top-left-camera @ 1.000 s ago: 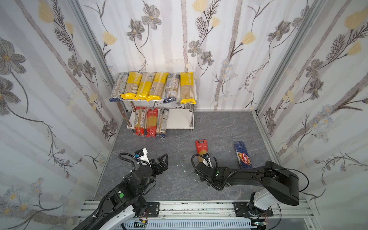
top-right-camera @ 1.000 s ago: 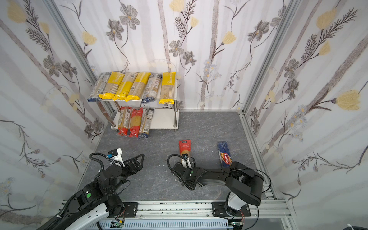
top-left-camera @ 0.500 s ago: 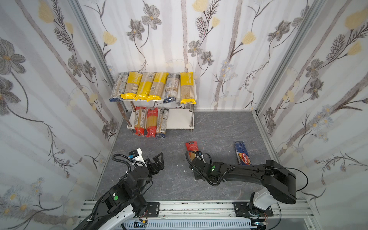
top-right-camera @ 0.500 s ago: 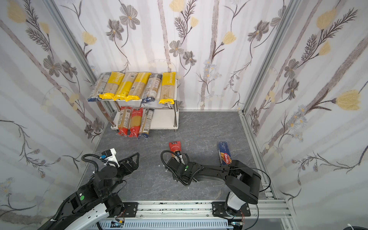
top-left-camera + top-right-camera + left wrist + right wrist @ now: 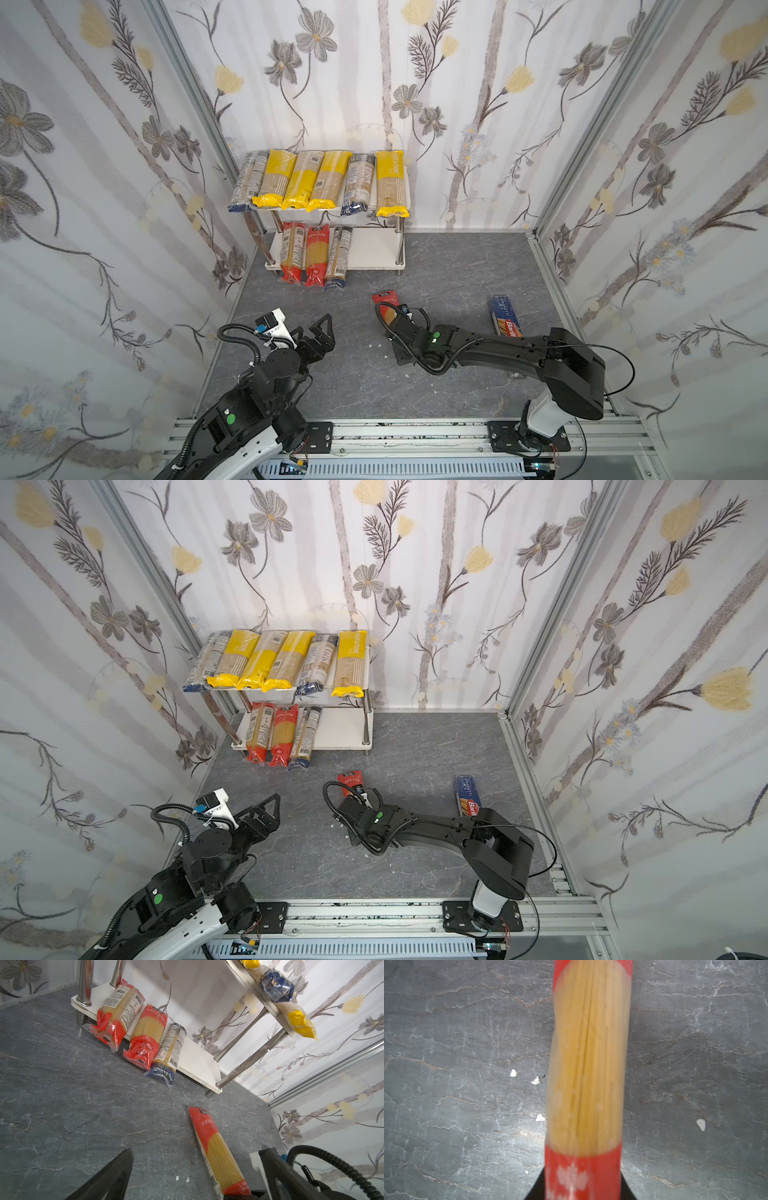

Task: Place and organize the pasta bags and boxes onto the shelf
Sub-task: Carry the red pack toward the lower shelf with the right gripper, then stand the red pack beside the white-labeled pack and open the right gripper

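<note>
The right gripper grips a red-ended spaghetti pack, which it has carried leftward over the grey floor toward the shelf (lower board holds three packs). The left gripper, jaws spread wide and empty, has shifted slightly left.

spaghetti pack before shelf, Barilla pack to its right

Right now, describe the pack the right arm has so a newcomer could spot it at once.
Start at the white two-tier shelf by the back wall and come forward onto the grey floor. The long clear spaghetti bag with red ends is there, its near end in the right pincer. The only other pack off the shelf is a dark blue box further right.
</note>
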{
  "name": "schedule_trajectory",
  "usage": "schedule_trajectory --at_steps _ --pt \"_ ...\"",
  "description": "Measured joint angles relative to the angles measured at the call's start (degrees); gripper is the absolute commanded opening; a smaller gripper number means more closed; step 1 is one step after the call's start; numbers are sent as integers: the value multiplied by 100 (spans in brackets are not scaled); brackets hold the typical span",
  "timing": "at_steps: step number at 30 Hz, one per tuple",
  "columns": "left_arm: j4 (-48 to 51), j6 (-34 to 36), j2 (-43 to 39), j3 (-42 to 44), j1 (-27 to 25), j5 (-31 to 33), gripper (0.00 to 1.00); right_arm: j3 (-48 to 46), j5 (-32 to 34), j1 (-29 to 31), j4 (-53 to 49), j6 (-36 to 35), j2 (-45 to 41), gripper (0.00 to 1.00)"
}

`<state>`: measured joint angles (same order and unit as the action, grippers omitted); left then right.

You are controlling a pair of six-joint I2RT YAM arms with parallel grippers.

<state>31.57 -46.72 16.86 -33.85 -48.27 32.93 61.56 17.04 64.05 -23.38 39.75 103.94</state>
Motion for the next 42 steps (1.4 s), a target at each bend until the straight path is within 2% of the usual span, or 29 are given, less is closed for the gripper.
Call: schedule_trajectory --at_steps 12,20,33,42 --pt "31 131 92 -70 0 138 100 520 -44 -175 11 -216 72 3" --pt "37 177 216 -229 0 264 100 1287 -22 -343 63 -520 404 3" --pt "39 442 868 -380 0 354 100 3453 68 -831 96 -894 2135 4" --pt "37 472 1637 -483 28 398 100 4627 164 -1215 37 -828 3257 6"
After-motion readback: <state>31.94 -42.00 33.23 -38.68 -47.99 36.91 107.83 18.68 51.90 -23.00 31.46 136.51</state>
